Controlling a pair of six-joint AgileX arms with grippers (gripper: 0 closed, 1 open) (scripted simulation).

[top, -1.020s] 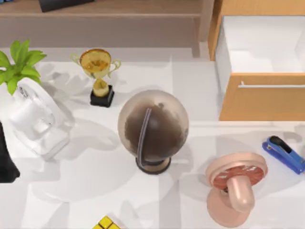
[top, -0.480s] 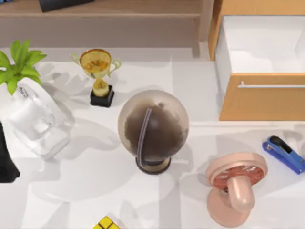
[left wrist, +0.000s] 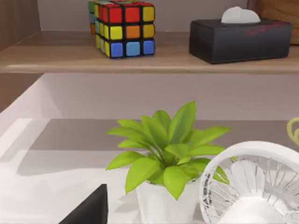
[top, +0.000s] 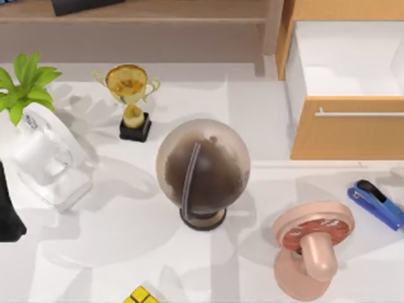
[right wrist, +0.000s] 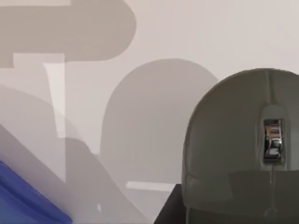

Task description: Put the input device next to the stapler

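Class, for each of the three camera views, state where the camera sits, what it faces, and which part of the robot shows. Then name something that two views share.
Top view: above the table, looking down on the globe, trophy, pink fan, stapler and open drawer; no arm is plainly seen.
Left wrist view: on the left arm, facing the plant, white fan and the shelf with a puzzle cube and tissue box.
Right wrist view: on the right arm, close over the mouse, beside a blue corner, probably the stapler.
Shared: plant and white fan, in the top and left wrist views.
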